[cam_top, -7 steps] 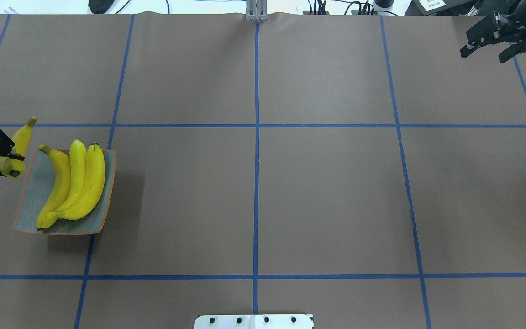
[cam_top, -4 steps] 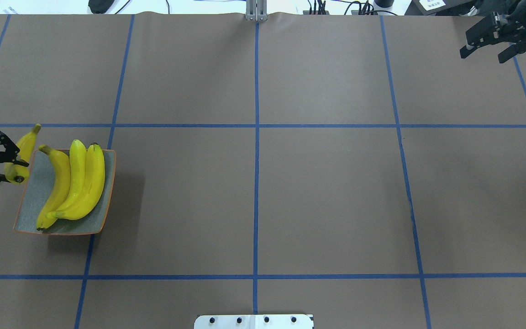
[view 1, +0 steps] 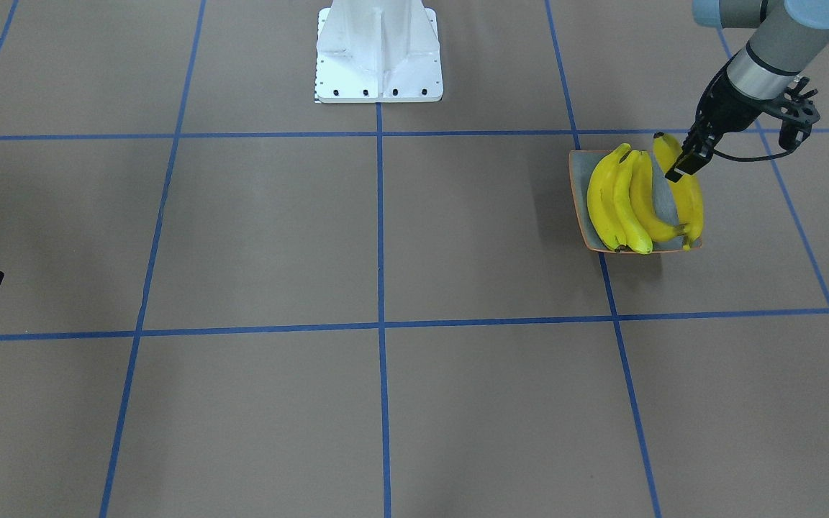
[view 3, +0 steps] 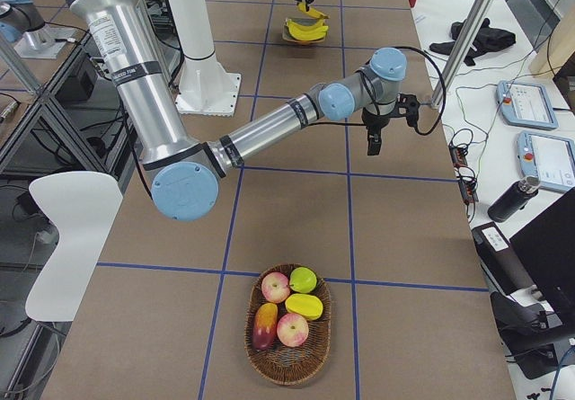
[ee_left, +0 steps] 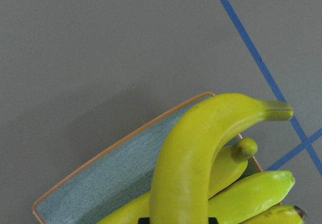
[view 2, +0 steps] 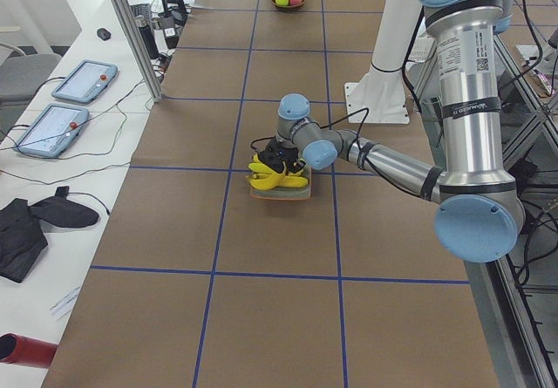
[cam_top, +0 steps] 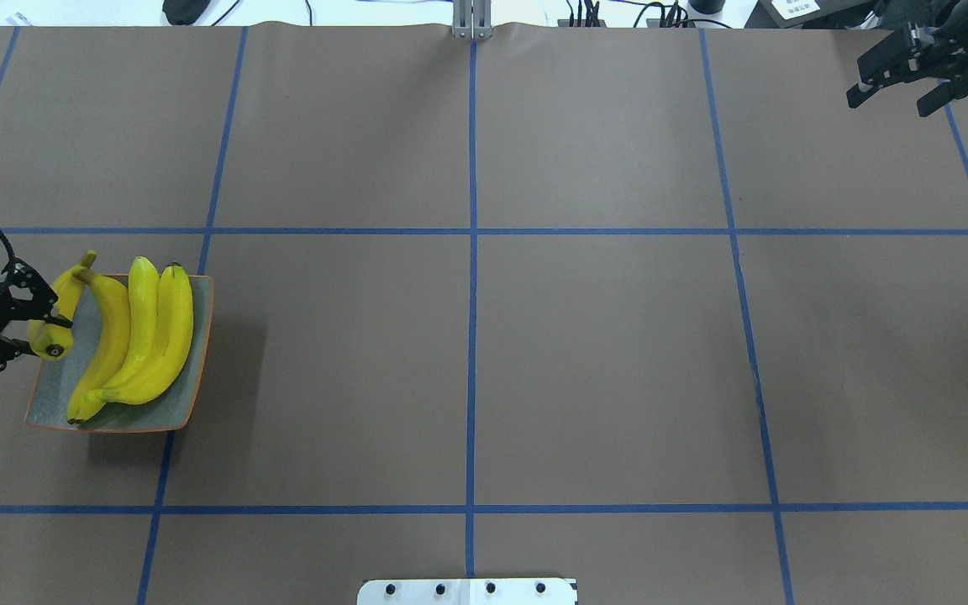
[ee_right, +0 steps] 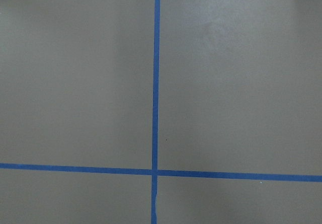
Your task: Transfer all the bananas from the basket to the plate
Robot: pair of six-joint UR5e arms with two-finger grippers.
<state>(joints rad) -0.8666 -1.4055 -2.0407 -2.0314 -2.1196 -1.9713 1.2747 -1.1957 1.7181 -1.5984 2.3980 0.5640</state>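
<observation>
- My left arm (view 2: pixel 384 157) reaches out low from its upright column, the forearm almost level over the table (cam_top: pixel 618 361), with the wrist bent so the left gripper (cam_top: pixel 34 332) comes in at the outer edge of the plate (cam_top: pixel 186 395)
- My right arm (view 3: pixel 269 130) stretches far across the table with its wrist turned down; the right gripper (cam_top: pixel 896 94) hangs over bare brown surface, well apart from the plate
- A white sticker (view 2: pixel 478 52) with a square code and some print sits on my left arm's upright tube, but the print is too small to read
- My left gripper is clamped on one end of a banana (cam_top: pixel 66 290) whose stem points away from me; it lies over the plate's edge just beside the others, and I cannot tell whether it rests on the plate
- My right gripper's fingers stand apart with nothing between them
- Three other bananas (cam_top: pixel 148 336) lie side by side on the plate, touching one another
- The basket (view 3: pixel 286 371) sits near my right end of the table, with round red and yellow-green fruit (view 3: pixel 292 328) in it
</observation>
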